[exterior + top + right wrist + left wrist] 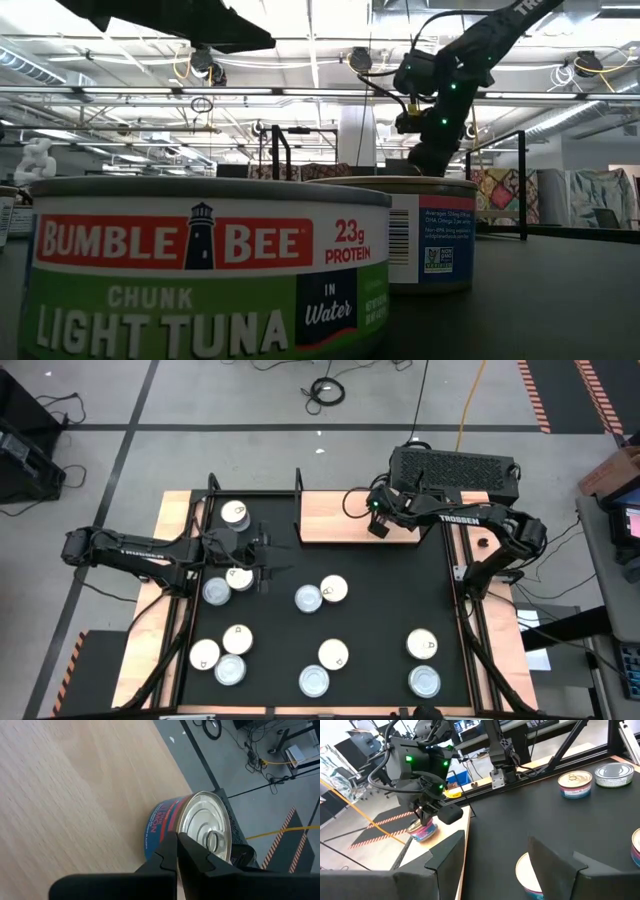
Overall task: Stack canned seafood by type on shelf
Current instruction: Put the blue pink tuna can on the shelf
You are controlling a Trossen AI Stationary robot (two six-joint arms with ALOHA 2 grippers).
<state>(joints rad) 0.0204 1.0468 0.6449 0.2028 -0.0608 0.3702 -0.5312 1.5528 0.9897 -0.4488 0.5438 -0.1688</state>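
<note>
Right gripper was over the light-wood shelf at the table's far side, fingers pressed together, with nothing between them. Its tips sat just above a blue-and-red-labelled tin with a silver pull-tab top, standing on the shelf board; whether the tips touched the tin couldn't be told. Same tin showed in the left wrist view under the right gripper, near the board's edge. Left gripper was over the black mat on the left side, fingers spread wide and holding nothing, a white-topped tin just beside it. Another tin stood on the mat near the far left corner. The remaining tins were scattered over the mat: a pair near the middle, a cluster at the near left, two near the front centre, two at the near right. Low view was filled by a green-labelled tuna tin up close.
</note>
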